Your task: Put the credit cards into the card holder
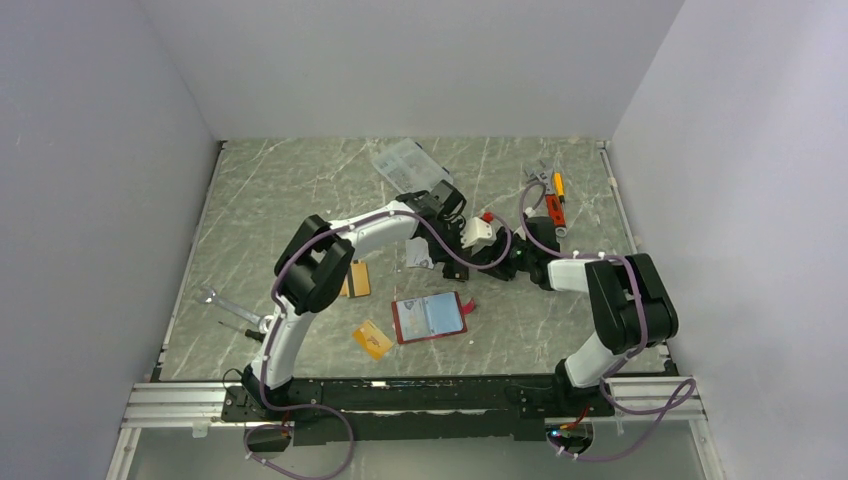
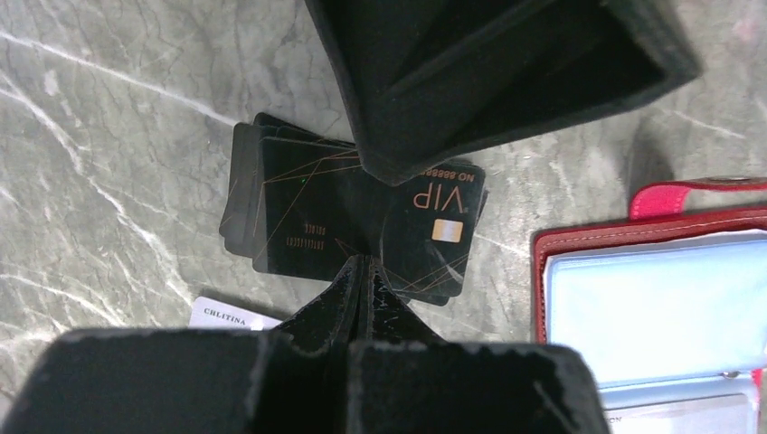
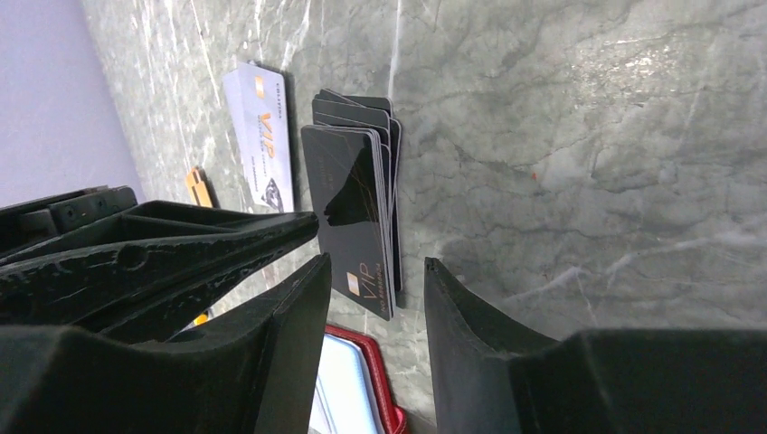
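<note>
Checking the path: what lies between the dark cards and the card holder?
Only bare tabletop, seen in the left wrist view, separates the dark cards and card holder.

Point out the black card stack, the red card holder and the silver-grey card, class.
black card stack [image 2: 298,217], left wrist view, on a dark card face in the pile.
red card holder [image 2: 651,307], left wrist view, on its light blue inner pocket.
silver-grey card [image 3: 260,136], right wrist view, on the middle of its face.

Overhead wide; wrists close, sharing cards [image 2: 303,208].
</note>
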Controlling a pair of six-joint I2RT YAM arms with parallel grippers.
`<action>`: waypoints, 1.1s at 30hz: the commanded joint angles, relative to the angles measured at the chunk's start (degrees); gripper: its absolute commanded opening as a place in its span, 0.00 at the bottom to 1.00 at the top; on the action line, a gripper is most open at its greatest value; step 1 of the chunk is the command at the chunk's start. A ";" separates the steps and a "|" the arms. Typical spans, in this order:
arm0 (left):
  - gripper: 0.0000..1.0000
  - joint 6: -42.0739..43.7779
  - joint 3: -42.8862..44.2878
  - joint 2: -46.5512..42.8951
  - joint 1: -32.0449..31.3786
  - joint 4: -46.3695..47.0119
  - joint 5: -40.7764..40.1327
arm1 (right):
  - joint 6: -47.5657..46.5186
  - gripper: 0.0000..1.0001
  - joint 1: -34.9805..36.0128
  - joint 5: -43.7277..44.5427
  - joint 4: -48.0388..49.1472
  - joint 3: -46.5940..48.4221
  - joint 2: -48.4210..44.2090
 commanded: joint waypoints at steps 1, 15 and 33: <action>0.00 0.92 1.49 1.72 -0.58 0.45 -3.69 | 0.74 0.45 -0.42 -2.75 5.10 0.07 1.26; 0.00 2.61 2.74 3.87 -2.66 -1.21 -3.59 | 3.49 0.42 -2.03 -5.08 11.05 -2.60 5.31; 0.00 1.67 3.94 5.03 -3.94 -1.56 -0.82 | 8.59 0.32 -3.05 -8.12 18.82 -6.39 7.26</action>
